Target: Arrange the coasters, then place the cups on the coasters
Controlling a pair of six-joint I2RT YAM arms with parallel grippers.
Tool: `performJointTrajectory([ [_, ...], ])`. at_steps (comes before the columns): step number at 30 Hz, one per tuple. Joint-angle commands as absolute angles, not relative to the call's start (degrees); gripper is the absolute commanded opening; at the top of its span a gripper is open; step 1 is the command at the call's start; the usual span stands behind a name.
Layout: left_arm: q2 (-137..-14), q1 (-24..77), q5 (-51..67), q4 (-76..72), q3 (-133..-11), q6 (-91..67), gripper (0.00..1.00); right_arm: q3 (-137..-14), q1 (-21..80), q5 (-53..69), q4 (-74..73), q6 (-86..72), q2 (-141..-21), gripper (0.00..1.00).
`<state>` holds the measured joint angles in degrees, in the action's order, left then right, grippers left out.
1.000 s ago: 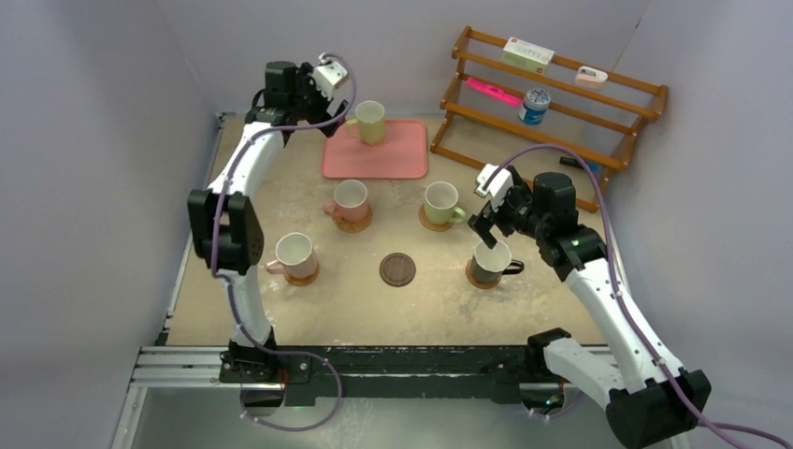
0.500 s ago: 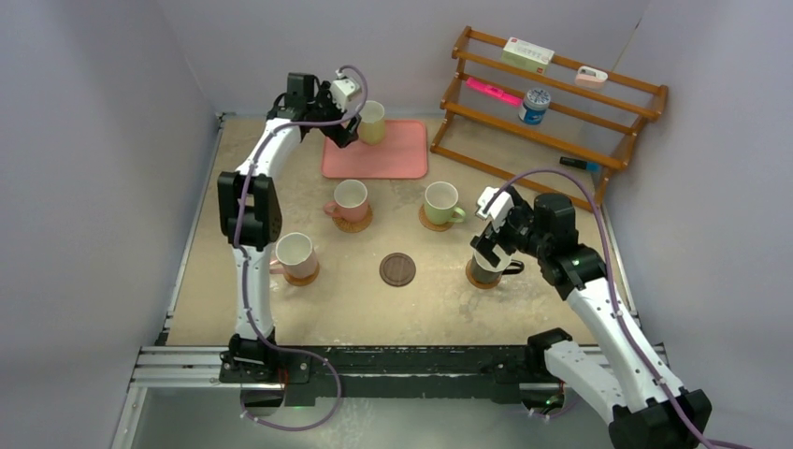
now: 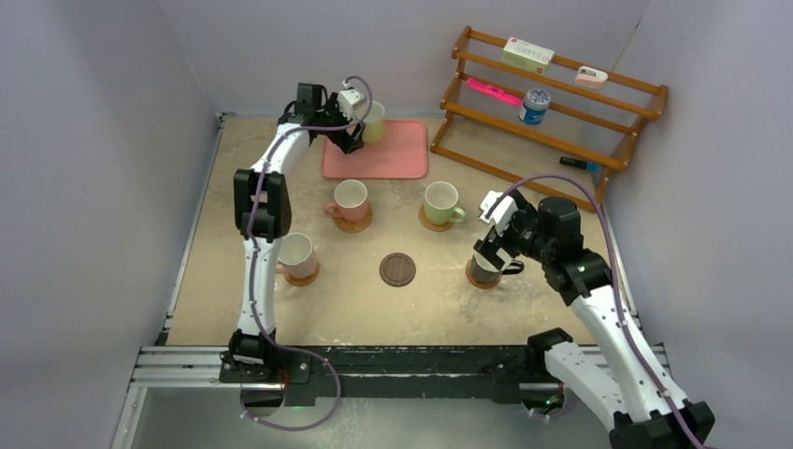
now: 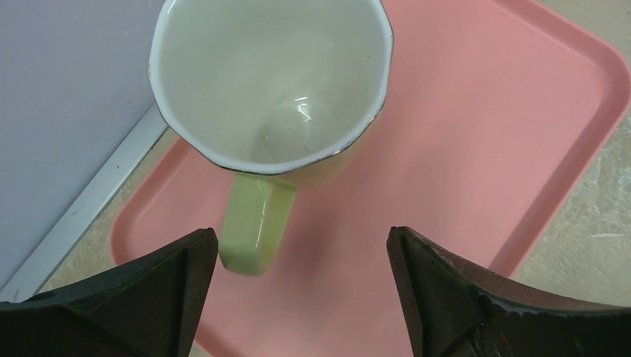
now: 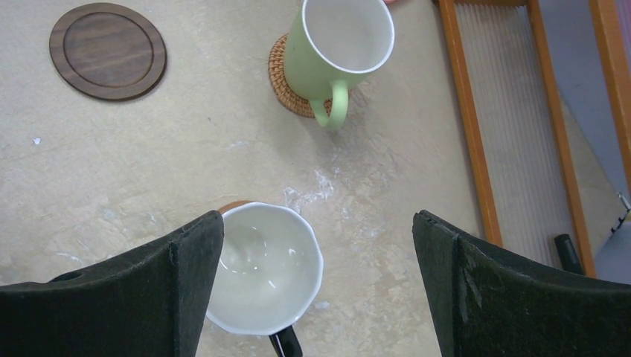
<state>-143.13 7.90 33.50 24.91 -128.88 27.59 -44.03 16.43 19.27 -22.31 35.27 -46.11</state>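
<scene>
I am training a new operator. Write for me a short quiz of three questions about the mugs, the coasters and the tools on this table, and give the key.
1. True or false: the pale yellow mug stands on a coaster.
2. How many mugs stand on coasters? A) two B) four C) five
3. Fill in: the open right tool hangs over the ____ mug.
Key: 1 false, it stands on the pink tray; 2 B; 3 the black mug.

Five cups (image 3: pixel 351 198), five coasters (image 3: pixel 397 269), one tray (image 3: pixel 393 161), one rack (image 3: pixel 486 166).
</scene>
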Motion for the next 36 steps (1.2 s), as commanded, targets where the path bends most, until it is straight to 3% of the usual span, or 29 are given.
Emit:
performJointTrajectory([
  [1,-145.40,7.73,36.39,23.54,-134.80,26.12,0.88,-47.11,16.20,18.11,-26.03,36.63,-43.24,0.98],
  [13,-144.37,7.82,47.95,26.84,-134.65,24.38,0.65,-47.37,16.21,17.90,-26.84,37.05,-40.34,0.98],
  [21,-140.50,7.95,45.85,24.34,-129.05,23.73,0.53,-46.86,16.21,18.34,-25.96,37.18,-40.14,0.98],
  [28,-140.53,8.52,35.44,20.01,-128.78,19.37,0.51,-45.91,16.20,18.73,-25.51,37.31,-39.03,0.98],
  [36,-140.48,9.25,34.68,19.09,-129.34,18.26,0.51,-45.49,16.19,18.54,-24.66,37.35,-39.20,0.98],
])
